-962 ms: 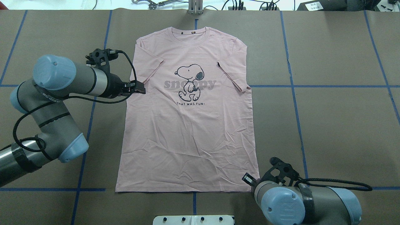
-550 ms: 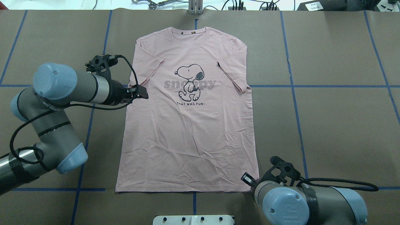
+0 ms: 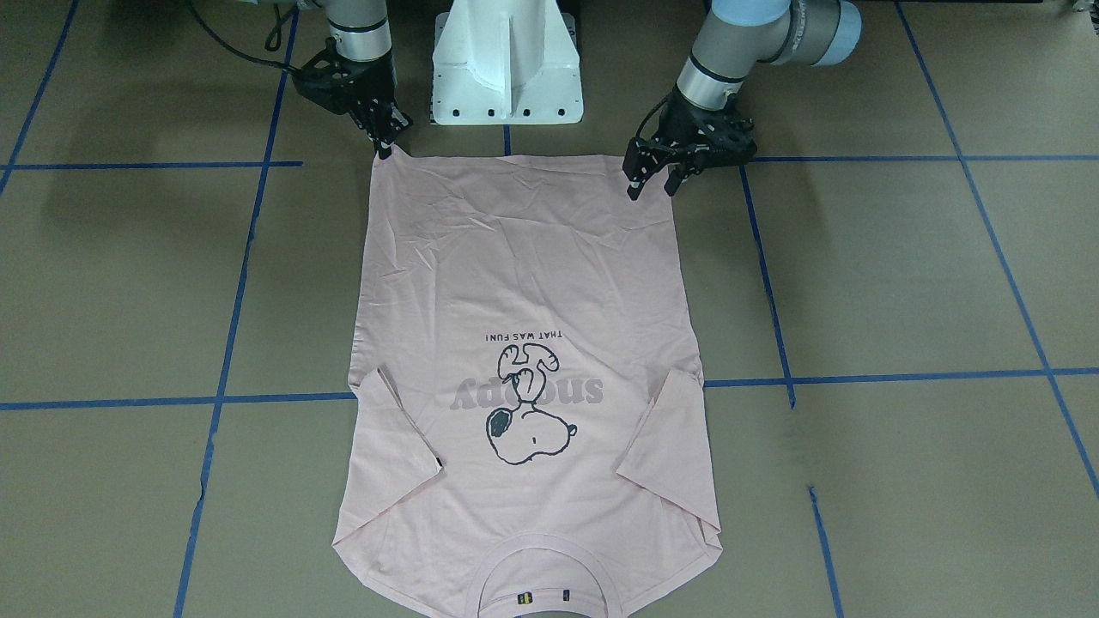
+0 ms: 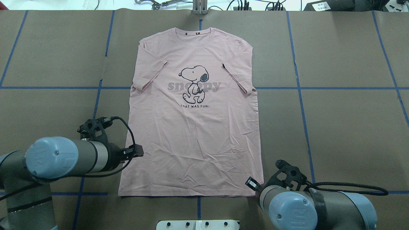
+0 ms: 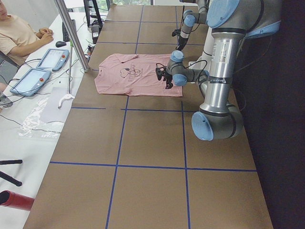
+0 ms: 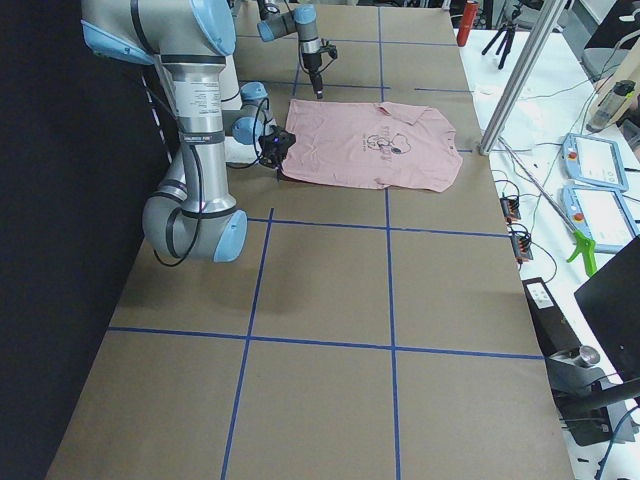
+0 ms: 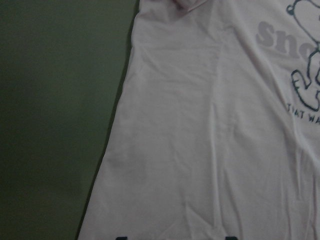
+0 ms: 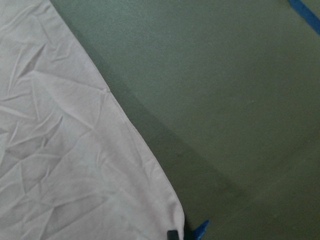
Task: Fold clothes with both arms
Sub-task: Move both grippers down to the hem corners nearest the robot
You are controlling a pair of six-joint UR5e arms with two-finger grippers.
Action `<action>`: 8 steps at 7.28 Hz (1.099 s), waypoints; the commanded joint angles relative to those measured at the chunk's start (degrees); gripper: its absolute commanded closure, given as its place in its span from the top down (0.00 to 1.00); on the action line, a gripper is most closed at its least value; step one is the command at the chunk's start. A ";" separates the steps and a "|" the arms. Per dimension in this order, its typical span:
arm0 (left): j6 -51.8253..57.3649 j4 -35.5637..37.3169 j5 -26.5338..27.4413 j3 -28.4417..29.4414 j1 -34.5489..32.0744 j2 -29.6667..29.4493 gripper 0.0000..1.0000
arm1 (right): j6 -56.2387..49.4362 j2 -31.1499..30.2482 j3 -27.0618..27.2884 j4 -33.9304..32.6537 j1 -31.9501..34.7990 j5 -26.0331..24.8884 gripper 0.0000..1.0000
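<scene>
T-shirt [image 4: 195, 127] flat, print up, on brown worktop [image 4: 335, 127]; collar far from robot, hem at the near edge. Change noted: half a second ago the left end effector [image 3: 651, 187] was by the sleeve [image 4: 148, 72] on the robot's left. It has since travelled back along that side seam and is still moving towards the hem corner on that side, fingers well apart, nothing held. Wrist view agrees: both tips wide, over bare cloth. Right end effector [image 3: 384, 148] unmoved at the opposite hem corner, tips drawn together and seemingly pinching it, though cloth between them is not clearly seen. Shirt itself undisturbed. Reading: sleeve work is over and both arms are lining up on the hem. Left grasp not yet made; fold not started.
</scene>
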 commanded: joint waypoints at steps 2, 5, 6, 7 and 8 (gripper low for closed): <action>-7.08 4.22 3.93 -2.12 9.14 4.33 0.70 | -0.02 -0.04 0.02 0.07 0.00 -0.03 0.00; -7.08 4.68 3.93 -1.68 9.59 4.33 0.66 | -0.10 -0.13 0.46 0.07 0.08 -0.03 0.00; -7.08 4.68 3.93 -1.59 9.68 4.24 0.60 | -0.10 -0.13 0.46 0.07 0.08 -0.03 0.00; -7.08 4.68 3.93 -1.59 9.59 4.24 0.56 | -0.19 -0.22 0.46 0.07 0.17 -0.03 0.00; -7.08 4.68 3.93 -1.59 9.59 4.50 0.48 | -0.19 -0.22 0.46 0.07 0.17 -0.03 0.00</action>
